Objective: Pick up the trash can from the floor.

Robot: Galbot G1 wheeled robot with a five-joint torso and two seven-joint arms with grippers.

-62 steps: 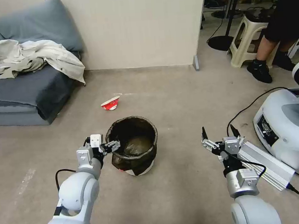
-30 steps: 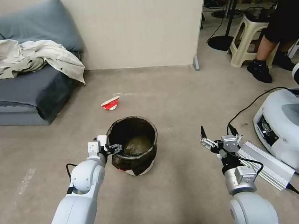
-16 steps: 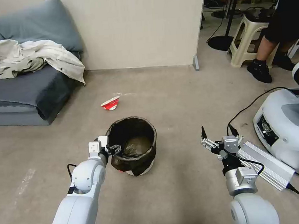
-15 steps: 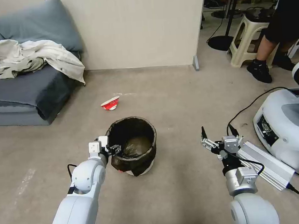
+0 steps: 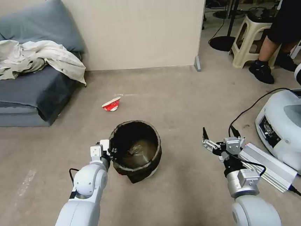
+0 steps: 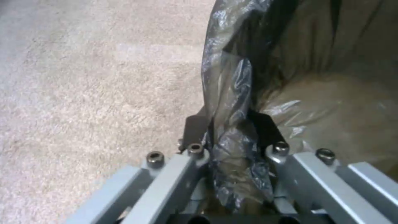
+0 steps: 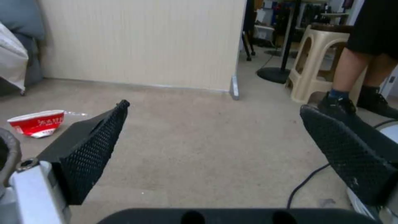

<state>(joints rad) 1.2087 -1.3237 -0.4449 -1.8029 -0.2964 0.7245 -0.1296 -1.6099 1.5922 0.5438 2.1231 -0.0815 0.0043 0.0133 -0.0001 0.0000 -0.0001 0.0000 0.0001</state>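
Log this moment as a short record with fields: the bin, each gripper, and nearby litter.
trash can: tilted, dark liner over its rim, on the floor or just off it, cannot tell
left gripper: shut on the lined rim of the trash can, at the robot's left side of it
right gripper: open, holding nothing, apart from the can
paper cup: crushed, red and white, lying beyond the can

Smooth beige-grey floor point(image 5: 176, 89) with faint scuffs runs to a cream panelled partition wall point(image 5: 139, 26). A dark grey-blue upholstered sofa point(image 5: 18, 89) stands at left (crumpled off-white cloth point(image 5: 33, 56) draped across its seat). A beige plastic stool point(image 5: 247, 37) stands at right beyond the partition.
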